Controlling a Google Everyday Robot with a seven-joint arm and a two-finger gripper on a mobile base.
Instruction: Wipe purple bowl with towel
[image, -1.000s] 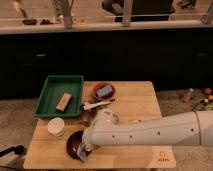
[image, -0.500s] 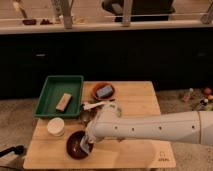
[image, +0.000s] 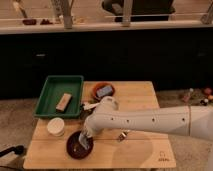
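Observation:
The purple bowl (image: 76, 147) sits near the front left of the wooden table (image: 145, 150), right of the white cup (image: 55, 126). My gripper (image: 84, 139) reaches down into the bowl from the right, at the end of the white arm (image: 150, 120). A small pale grey-blue towel (image: 84, 142) hangs from the gripper and touches the inside of the bowl on its right part. The gripper is shut on the towel.
A green tray (image: 52, 85) with a tan block (image: 63, 101) stands at the back left. An orange-red dish (image: 95, 91) holding a blue-grey slab (image: 104, 91) is at the back middle. A small utensil (image: 122, 135) lies under the arm.
The gripper with the towel has shifted slightly toward the back inside the bowl, and the arm's elbow moved a little back. The bowl stayed in place.

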